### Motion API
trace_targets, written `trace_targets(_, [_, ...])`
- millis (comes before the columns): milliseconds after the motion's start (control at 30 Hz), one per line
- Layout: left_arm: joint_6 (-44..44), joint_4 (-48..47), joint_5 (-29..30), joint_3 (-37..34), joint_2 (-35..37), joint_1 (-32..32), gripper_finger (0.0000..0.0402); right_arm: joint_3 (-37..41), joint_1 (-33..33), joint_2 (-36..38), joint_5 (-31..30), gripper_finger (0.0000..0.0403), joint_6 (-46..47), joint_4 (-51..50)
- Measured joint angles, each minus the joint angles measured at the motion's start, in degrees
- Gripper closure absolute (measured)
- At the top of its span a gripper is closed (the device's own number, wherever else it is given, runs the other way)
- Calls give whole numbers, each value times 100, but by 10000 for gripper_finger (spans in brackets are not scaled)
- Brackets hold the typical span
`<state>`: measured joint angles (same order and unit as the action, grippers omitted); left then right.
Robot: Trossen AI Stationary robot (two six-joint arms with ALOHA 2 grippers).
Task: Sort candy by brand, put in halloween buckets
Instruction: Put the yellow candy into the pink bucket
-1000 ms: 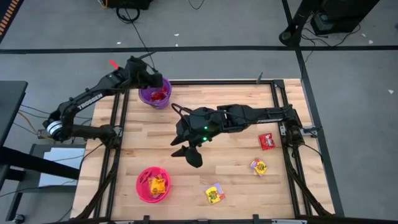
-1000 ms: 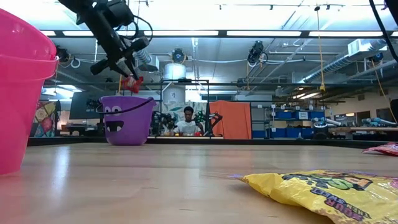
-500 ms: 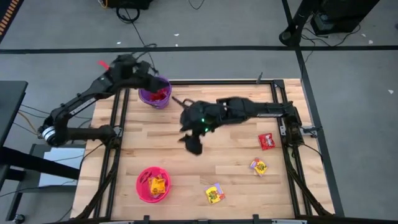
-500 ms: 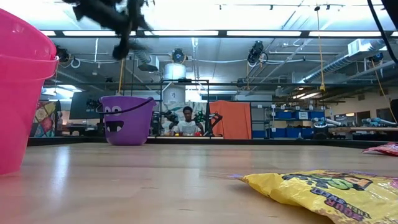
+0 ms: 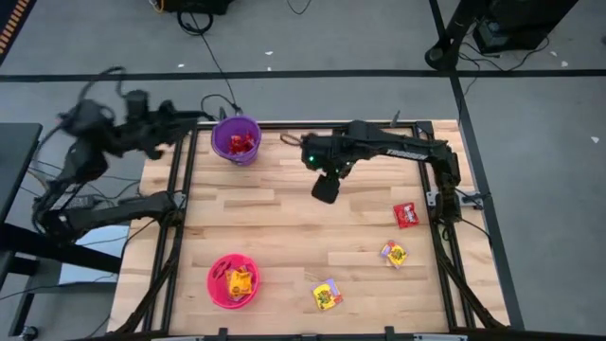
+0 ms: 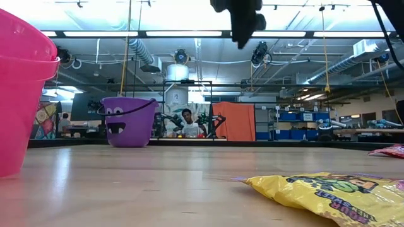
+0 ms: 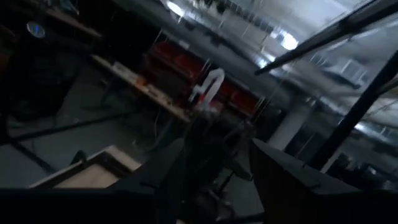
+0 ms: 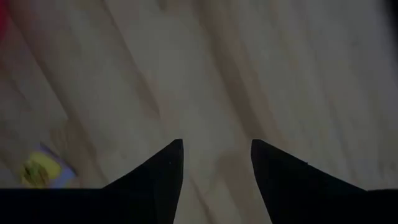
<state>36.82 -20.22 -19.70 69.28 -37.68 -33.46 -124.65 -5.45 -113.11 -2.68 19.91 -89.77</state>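
My left hand (image 7: pixel 214 165) has let its red packet fall into the small round purple plastic pail (image 5: pixel 236 139) at the far left of the pale wooden desk (image 5: pixel 284 237) and has swung out past the desk's left edge, its fingers spread and carrying nothing. My right hand (image 5: pixel 326 187), a second ago high over the middle of the boards, has pulled back toward the far side and hangs above bare wood, fingers parted, nothing between them. One more red piece is sorted, I judge, and both hands are free for the next pick.

The count: two pails, the purple one holding red wrappers and the bright pink round plastic pail (image 5: pixel 232 280) at the near left holding yellow ones; how many lie inside each I cannot tell. Three packets remain loose at the right of the desk: one flat red wrapped packet (image 5: pixel 407 215) by the right rail, and two flat yellow packets with red and purple print, one (image 5: pixel 394 253) just nearer than it, the other (image 5: pixel 328 296) near the front edge.
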Motion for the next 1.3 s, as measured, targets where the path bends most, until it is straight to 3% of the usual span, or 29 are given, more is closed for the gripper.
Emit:
trace_targets(267, [13,-895,337,-1,883,138,219,2164,323,160,734,203,497,66])
trace_targets(533, [-346,-1576,404,-7,1055,132,220,3733,1216,648,1287,203,2016,386])
trace_targets(833, [-821,-1637,379,-18,989,132,220,5130,1937,1951,1303,203,4274,1263])
trace_targets(1000, [-814,-1675,314,-18,989,133,220,6038,2283,2665,1313,203,5396,2233])
trace_targets(1167, [-791,-1823,249,-18,998,134,220,6744,2722,3204,1126,203,6361,3135])
trace_targets(1300, [-791,-1909,249,-18,998,134,220,7167,3029,3472,1122,203,6894,3267])
